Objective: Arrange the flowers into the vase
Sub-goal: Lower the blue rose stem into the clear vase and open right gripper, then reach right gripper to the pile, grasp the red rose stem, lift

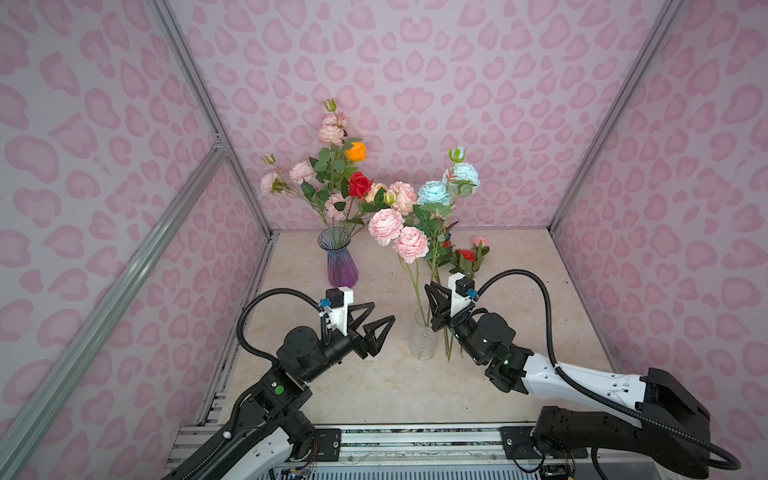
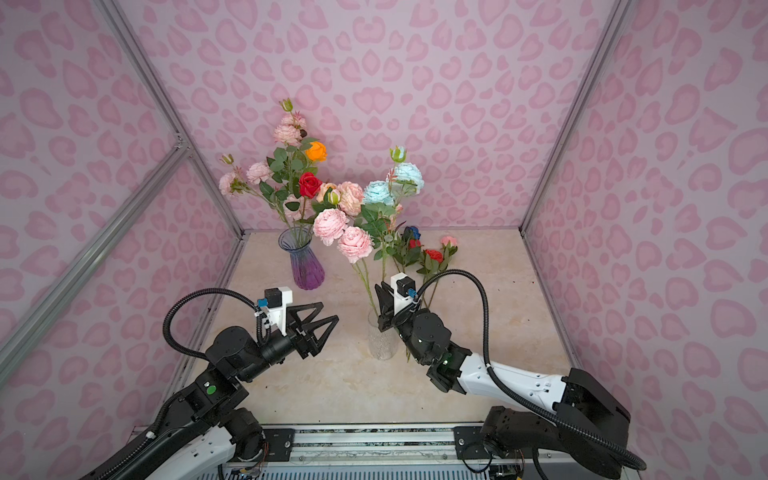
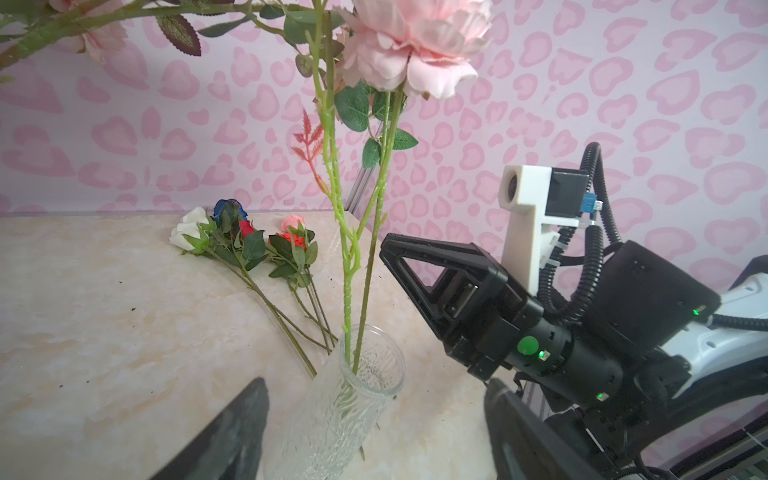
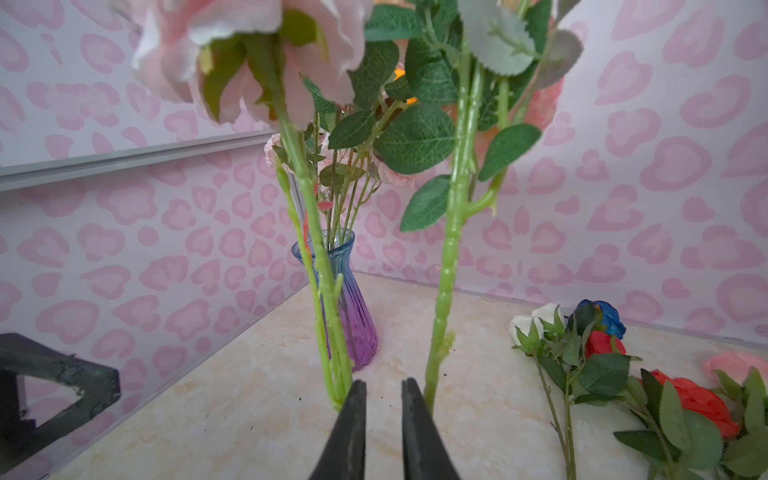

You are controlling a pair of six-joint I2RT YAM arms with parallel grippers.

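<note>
left claw (image 1: 382,312) wide open and empty, hovering over the table (image 1: 374,390) just left of the clear vase (image 1: 424,343). right claw (image 4: 384,380) only narrowly apart, nothing between the fingers, stems either side of it above that vase. pink and light-blue flowers (image 1: 399,232) stand in the clear vase. mixed bunch (image 1: 332,166) in the purple vase (image 1: 341,266) behind. loose flowers (image 1: 469,254) lie on the table, back right.
</note>
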